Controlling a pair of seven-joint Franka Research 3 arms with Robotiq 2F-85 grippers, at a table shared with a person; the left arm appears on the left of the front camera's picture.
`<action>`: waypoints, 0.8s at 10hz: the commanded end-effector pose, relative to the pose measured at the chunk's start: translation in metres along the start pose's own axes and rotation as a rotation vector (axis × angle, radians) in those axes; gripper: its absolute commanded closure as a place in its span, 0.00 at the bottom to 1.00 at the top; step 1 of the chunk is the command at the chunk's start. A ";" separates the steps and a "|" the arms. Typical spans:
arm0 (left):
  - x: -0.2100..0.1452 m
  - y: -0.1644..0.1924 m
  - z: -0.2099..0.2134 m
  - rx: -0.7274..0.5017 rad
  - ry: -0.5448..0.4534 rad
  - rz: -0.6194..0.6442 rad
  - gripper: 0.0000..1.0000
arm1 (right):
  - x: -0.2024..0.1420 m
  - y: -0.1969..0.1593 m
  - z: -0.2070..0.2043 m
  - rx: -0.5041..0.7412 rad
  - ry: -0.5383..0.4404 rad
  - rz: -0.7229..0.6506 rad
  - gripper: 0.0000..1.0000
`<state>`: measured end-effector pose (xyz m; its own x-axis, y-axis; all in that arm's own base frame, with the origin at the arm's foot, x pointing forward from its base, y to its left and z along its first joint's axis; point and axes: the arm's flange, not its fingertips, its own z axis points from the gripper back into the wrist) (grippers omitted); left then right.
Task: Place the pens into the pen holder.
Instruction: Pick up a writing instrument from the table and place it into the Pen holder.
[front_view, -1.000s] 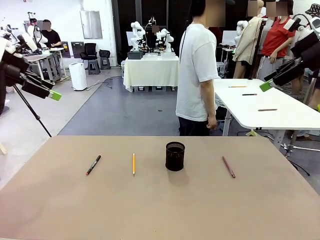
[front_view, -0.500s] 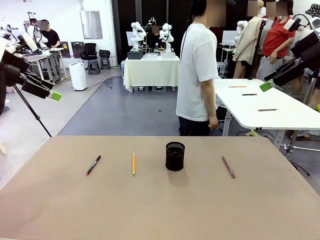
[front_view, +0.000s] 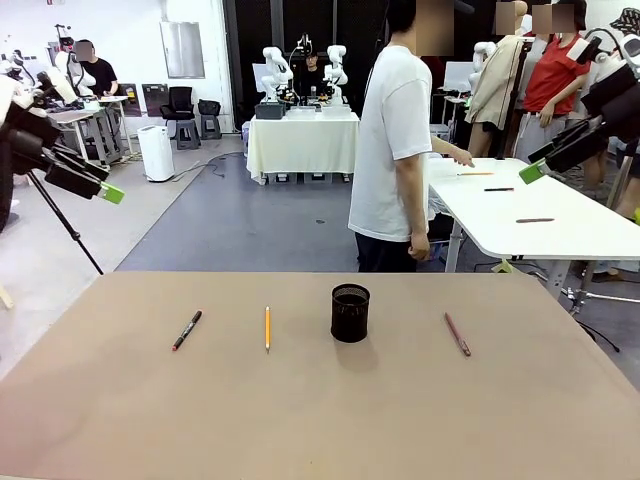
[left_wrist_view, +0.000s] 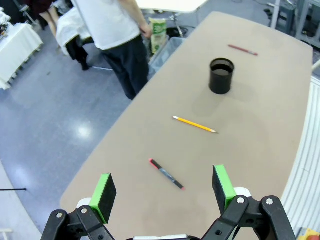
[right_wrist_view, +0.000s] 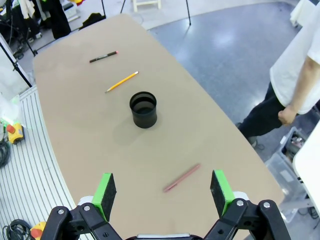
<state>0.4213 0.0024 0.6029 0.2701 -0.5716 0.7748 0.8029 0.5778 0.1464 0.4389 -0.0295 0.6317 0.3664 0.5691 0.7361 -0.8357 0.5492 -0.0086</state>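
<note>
Change over the last second: none on the surface (front_view: 300, 420). Only the person (front_view: 395, 140) at the far side differs. Now turned toward the white side table (front_view: 560, 225), one hand (front_view: 462, 158) stretched out over it, where a moment ago the arm hung lower. No hand is near the work area.

Layout, unchanged:
- pen holder (front_view: 350, 312) upright near the middle of the surface, looks empty in both wrist views.
- yellow pencil (front_view: 267, 328) lying flat just to the robot's left of the holder, apart from it.
- black pen with red ends (front_view: 186, 330) flat, farther left again.
- reddish-brown pen (front_view: 457, 334) flat on the robot's right of the holder, well apart from it.

Left arm's fingers (left_wrist_view: 106, 195): spread wide, holding nothing, high above the left end of the surface, black pen roughly below them in the wrist view.
Right arm's fingers (right_wrist_view: 221, 192): spread wide, holding nothing, high above the right end, reddish-brown pen roughly below them.
Neither arm has shifted.

Reading: task not begun. All three pens are out, none in the holder. The person's turn away leaves the surface free, so nothing seems to block a first descent. Each arm looks placed to start with the pen on its own side. The pens lie flat and thin, so a low, well-aligned pinch is likely needed.
</note>
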 end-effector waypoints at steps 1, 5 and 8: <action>0.022 -0.013 -0.012 -0.060 0.184 0.076 0.00 | 0.001 -0.001 0.001 0.001 -0.006 0.002 0.00; 0.055 -0.073 -0.098 0.068 0.426 0.212 0.00 | 0.001 -0.001 0.001 0.001 -0.006 0.002 0.00; 0.058 -0.099 -0.165 0.156 0.495 0.269 0.00 | 0.001 -0.001 0.001 0.001 -0.006 0.002 0.00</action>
<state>0.4333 -0.1775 0.5346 0.6805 -0.5901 0.4343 0.6294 0.7743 0.0659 0.4390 -0.0297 0.6320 0.3667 0.5695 0.7356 -0.8350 0.5502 -0.0097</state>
